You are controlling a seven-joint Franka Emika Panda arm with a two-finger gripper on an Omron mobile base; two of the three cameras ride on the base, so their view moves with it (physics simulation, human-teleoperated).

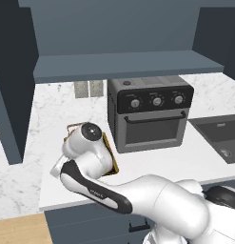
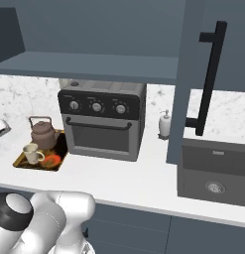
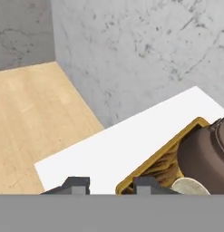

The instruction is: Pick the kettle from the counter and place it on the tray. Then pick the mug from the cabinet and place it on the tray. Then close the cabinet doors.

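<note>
The tray [image 2: 26, 161] is the landmark: it lies on the counter [image 2: 144, 178], just left of the black countertop oven [image 2: 101, 119]. Going left to right from there, the kettle [image 2: 43, 133] stands at the back of the tray, the mug [image 2: 31, 153] sits at its front left with the red-orange spot beside it, then comes the oven, a white soap dispenser [image 2: 165, 124] further right, and a cabinet door [image 2: 213, 74] standing open with its black bar handle above the sink [image 2: 213, 171].

Both vessels rest on the tray, so the two placing steps look done and the step in hand is closing the cabinet doors. The cabinet [image 1: 123, 64] hangs open above the tray, its shelf bare.

The gripper [image 3: 111, 185] sits just left of the tray's near corner, above the counter; in the hand view its two dark tips stand apart with nothing between them, one over the white counter, one at the tray's golden rim. They pinch nothing, though how wide they stand I cannot judge.

The next move, as I read it, calls for lifting the arm away from the tray, reaching a door's outer face or handle, and swinging it inward without brushing the kettle's handle.
</note>
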